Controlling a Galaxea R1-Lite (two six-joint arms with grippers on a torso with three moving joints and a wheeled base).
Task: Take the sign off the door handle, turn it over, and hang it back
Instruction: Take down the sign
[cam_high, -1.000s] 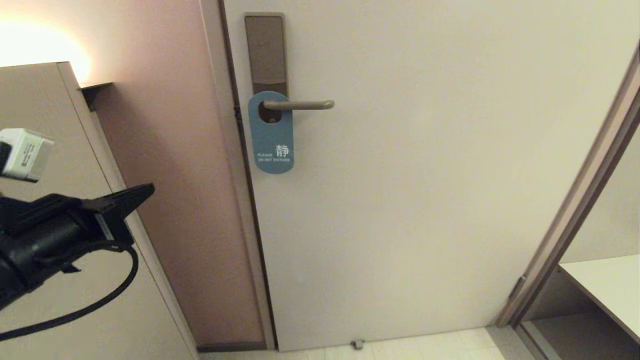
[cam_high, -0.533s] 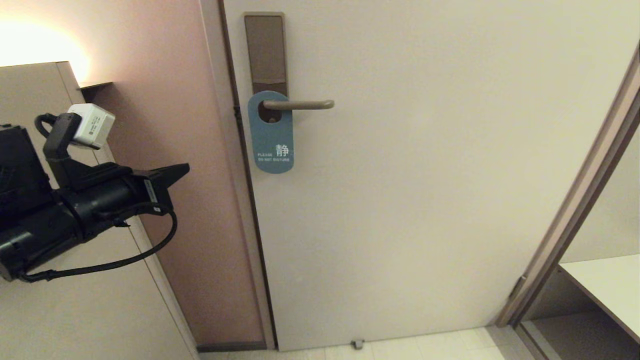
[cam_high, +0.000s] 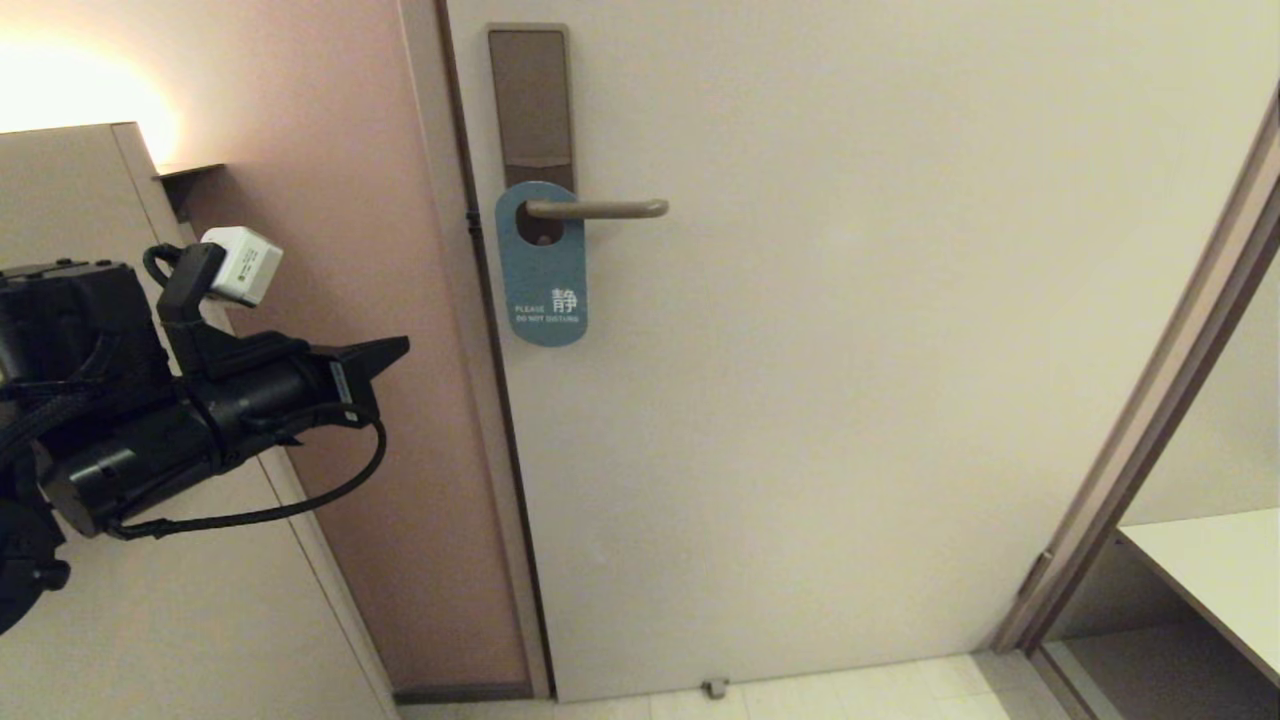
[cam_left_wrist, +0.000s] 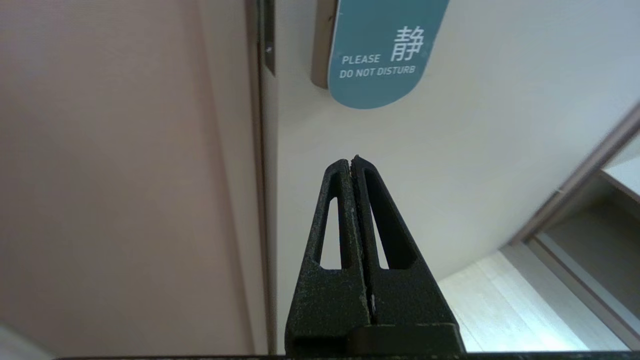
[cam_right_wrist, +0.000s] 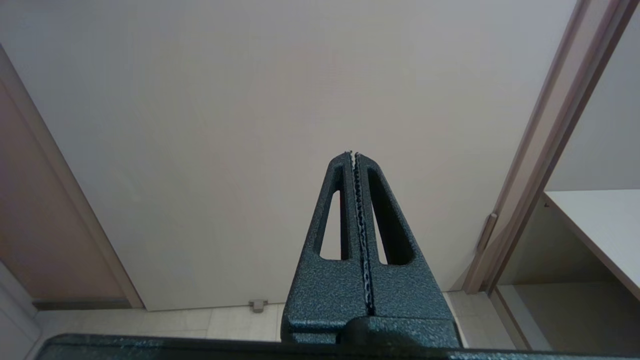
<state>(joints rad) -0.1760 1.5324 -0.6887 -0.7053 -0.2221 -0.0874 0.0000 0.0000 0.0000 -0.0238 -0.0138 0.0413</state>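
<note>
The left claw (cam_high: 400, 348) has pushed forward toward the door (cam_high: 850, 400), now nearer the hanging sign (cam_high: 542, 290).

warm, fairly dim indoor light. in the head view a bright yellowish glow (cam_high: 70, 95) blooms on the wall at the upper left, washed out to near white, and fades across the pink wall (cam_high: 330, 250). the door (cam_high: 850, 350) is evenly lit, darkening toward the corners. the door handle (cam_high: 598, 209) throws a faint, soft shadow. straight lines bow near the head view's edges. the sign (cam_left_wrist: 382, 55) reads sharp in the left wrist view, its lettering clear. the black arm shows little detail.
</note>
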